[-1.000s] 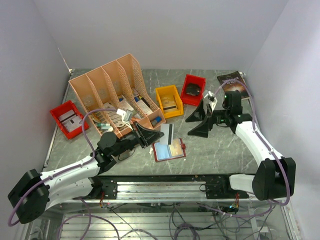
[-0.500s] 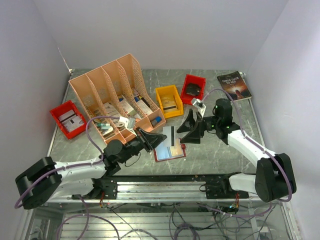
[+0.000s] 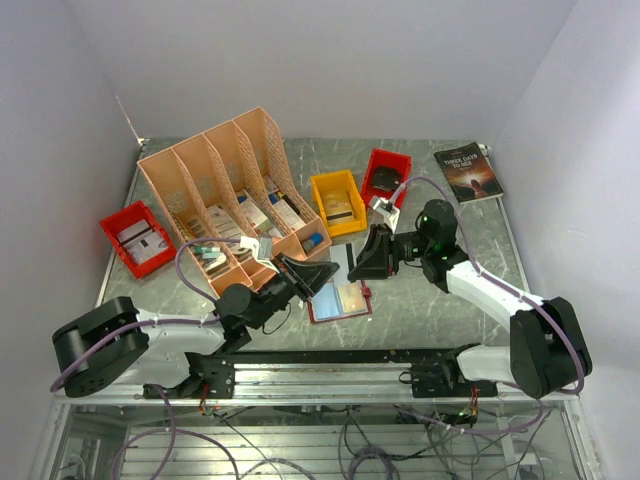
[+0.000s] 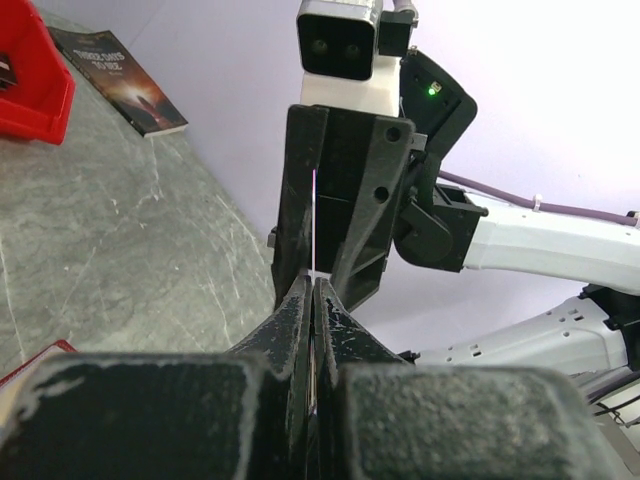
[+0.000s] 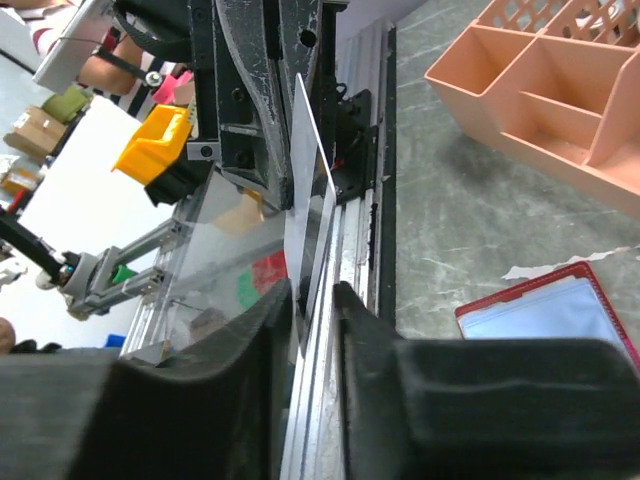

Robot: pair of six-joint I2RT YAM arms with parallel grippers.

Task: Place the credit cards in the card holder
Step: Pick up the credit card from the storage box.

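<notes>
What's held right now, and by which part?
One credit card, edge-on: the left gripper pinches one end; the right gripper straddles the opposite end, but has not clamped it yet.

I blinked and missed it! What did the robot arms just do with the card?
The right tool swung left across the table to the credit card and is closing on it from wide open. The left tool edged right to meet it, keeping its grip, so only the left now holds the card. The red card holder stayed open on the table; the yellow bin and book did not move.
</notes>
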